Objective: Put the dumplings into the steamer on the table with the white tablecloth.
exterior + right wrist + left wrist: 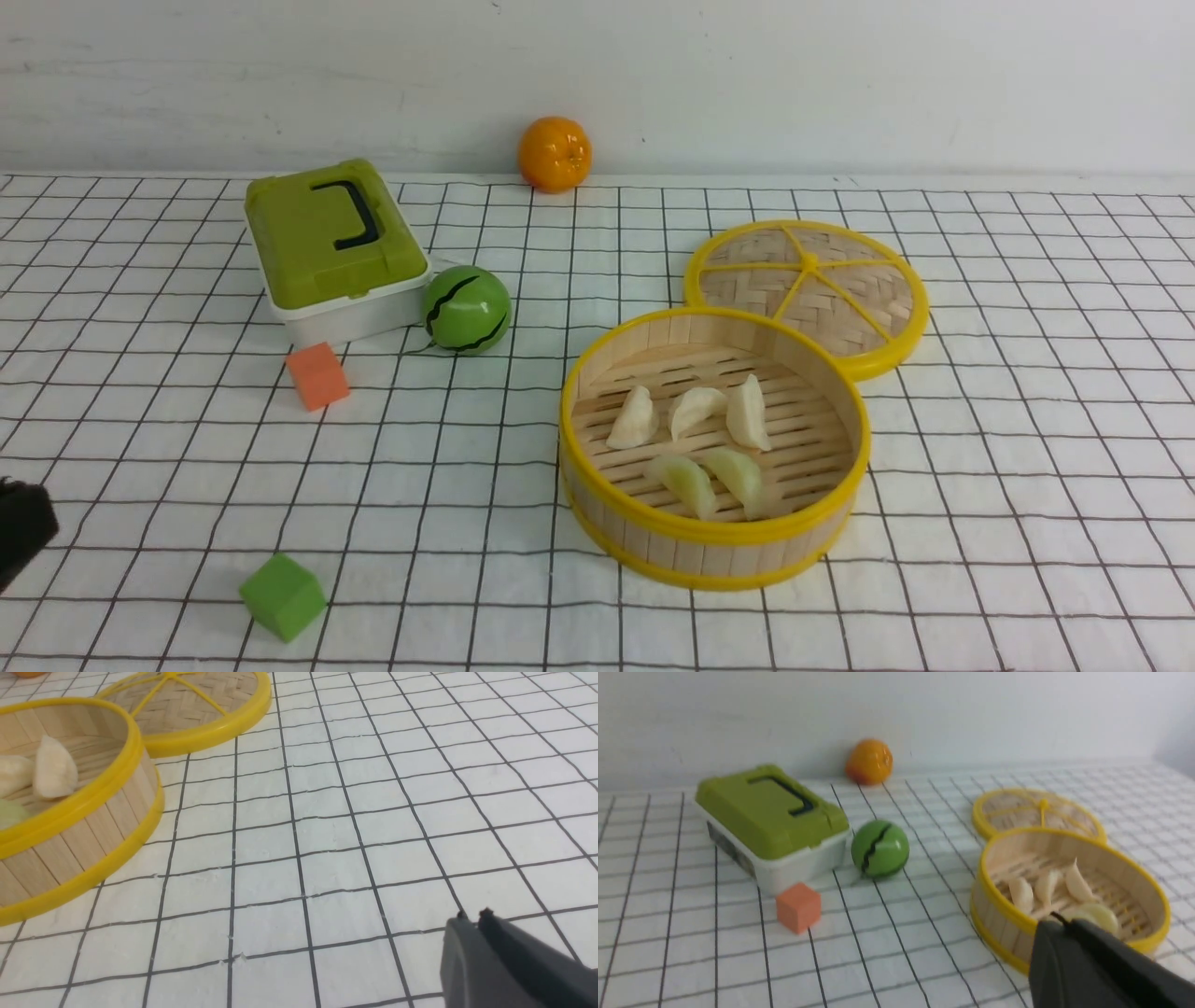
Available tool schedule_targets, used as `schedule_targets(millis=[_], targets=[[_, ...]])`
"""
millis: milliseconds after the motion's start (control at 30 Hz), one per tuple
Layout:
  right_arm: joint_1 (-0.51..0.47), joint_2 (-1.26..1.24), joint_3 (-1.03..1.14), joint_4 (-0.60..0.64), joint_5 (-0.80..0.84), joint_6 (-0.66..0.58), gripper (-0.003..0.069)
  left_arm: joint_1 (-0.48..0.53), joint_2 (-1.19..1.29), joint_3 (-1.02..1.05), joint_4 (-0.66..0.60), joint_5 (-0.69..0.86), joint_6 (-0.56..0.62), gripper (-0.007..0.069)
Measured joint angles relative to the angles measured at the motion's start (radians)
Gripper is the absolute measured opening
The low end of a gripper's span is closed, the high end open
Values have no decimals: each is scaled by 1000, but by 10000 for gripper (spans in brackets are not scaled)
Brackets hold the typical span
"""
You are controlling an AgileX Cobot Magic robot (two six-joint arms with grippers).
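Left gripper point(21, 534) edges into your front view, near the green block point(283, 597); all five dumplings point(746, 413) lie inside the steamer point(715, 559), so placing appears complete and your next move is likely only withdrawal. Your left wrist view shows that gripper clenched, empty, the steamer's path unobstructed. Your right wrist view shows the right gripper point(473, 915) over bare cloth point(336, 868), nearly closed.

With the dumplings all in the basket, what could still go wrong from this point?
The pale green dumplings lie close together, so any regrasp of one might drag the other. The steamer sits right up against the woven lid, so a bump to either could shift both. The green ball might roll if an arm brushes it.
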Motion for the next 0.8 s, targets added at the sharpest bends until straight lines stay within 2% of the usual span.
schedule_targets(millis=[233,367,467,500,533,700,800], targets=[[0,0,0,0,0,1,38,74,-138,109,-7,-119,-4,-13],[0,0,0,0,0,1,46,143,-176,172,-81,-155,-4,-13],[0,0,0,0,0,1,51,250,-207,249,-180,-226,-4,-13],[0,0,0,0,0,1,51,257,-209,253,-191,-236,-4,-13],[0,0,0,0,0,1,54,314,-218,292,-222,-271,-4,-13],[0,0,0,0,1,1,60,464,-230,383,-250,-306,-5,-13],[0,0,0,0,1,1,67,520,-242,420,-248,-306,-9,-13]])
